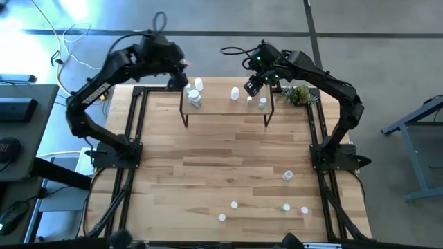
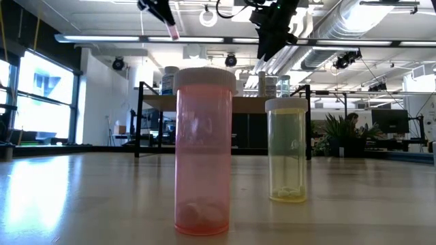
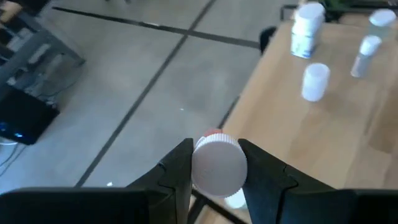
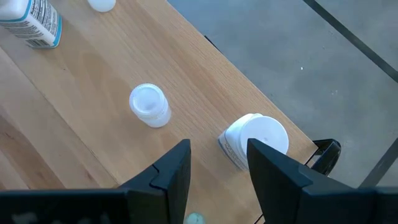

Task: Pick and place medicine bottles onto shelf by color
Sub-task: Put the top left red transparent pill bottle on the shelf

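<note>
The shelf (image 1: 228, 104) stands at the table's far edge with several white bottles on it, among them one at its left end (image 1: 194, 97) and one near its middle (image 1: 235, 92). My left gripper (image 1: 184, 71) hovers above the shelf's far left corner, shut on a pink bottle with a white cap (image 3: 217, 165). It also shows at the top of the low view (image 2: 172, 28). My right gripper (image 4: 217, 149) is open and empty above the shelf's right part (image 1: 250, 86), over two white-capped bottles (image 4: 149, 104) (image 4: 255, 140). My left gripper pinches the pink bottle between its two fingers at two opposite sides of its white cap end (image 3: 198, 167). The fingers come from above, slanting down. The bottle is lifted clear of shelf and table; its cap faces up toward the wrist, and its pink body (image 2: 174, 31) shows below the fingers.
Several small bottles stand on the table's near right part (image 1: 288, 176) (image 1: 234, 205) (image 1: 286, 207). A pink bottle (image 2: 203, 150) and a yellow bottle (image 2: 286, 150) stand close to the low camera. A green plant sprig (image 1: 298, 94) lies right of the shelf.
</note>
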You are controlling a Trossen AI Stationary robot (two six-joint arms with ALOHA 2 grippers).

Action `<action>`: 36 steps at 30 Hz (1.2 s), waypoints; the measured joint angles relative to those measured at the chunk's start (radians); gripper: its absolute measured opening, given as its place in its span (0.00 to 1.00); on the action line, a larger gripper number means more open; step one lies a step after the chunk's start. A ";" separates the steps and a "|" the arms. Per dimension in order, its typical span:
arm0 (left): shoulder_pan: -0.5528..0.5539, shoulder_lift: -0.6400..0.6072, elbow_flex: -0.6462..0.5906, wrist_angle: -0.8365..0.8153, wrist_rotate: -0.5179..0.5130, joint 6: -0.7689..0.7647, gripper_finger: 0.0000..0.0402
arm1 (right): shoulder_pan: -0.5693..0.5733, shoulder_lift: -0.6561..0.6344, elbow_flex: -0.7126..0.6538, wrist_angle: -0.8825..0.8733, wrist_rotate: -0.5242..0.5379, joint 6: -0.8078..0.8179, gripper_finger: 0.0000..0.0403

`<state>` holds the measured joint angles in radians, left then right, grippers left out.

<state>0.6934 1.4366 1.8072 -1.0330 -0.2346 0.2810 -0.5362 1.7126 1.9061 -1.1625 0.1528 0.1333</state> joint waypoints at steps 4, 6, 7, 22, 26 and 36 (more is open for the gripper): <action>-0.046 0.067 0.007 0.000 0.045 0.000 0.26 | 0.000 0.000 0.000 0.000 0.000 -0.001 0.37; -0.063 0.096 0.007 0.001 0.053 0.000 0.26 | 0.000 0.000 0.000 0.000 0.000 0.000 0.37; -0.073 0.112 0.007 0.001 0.054 0.000 0.26 | 0.000 0.000 0.000 0.000 0.000 0.000 0.37; -0.139 0.283 0.008 -0.031 0.143 0.058 0.26 | 0.000 0.000 0.000 0.000 0.000 0.000 0.37; -0.139 0.315 0.008 -0.061 0.148 0.071 0.26 | 0.000 0.000 0.000 0.000 -0.001 0.000 0.37; -0.137 0.362 0.008 -0.113 0.197 0.089 0.26 | 0.000 0.000 0.000 0.000 -0.001 0.000 0.37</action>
<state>0.5560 1.7985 1.8149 -1.1458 -0.0376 0.3702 -0.5365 1.7126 1.9060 -1.1625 0.1520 0.1337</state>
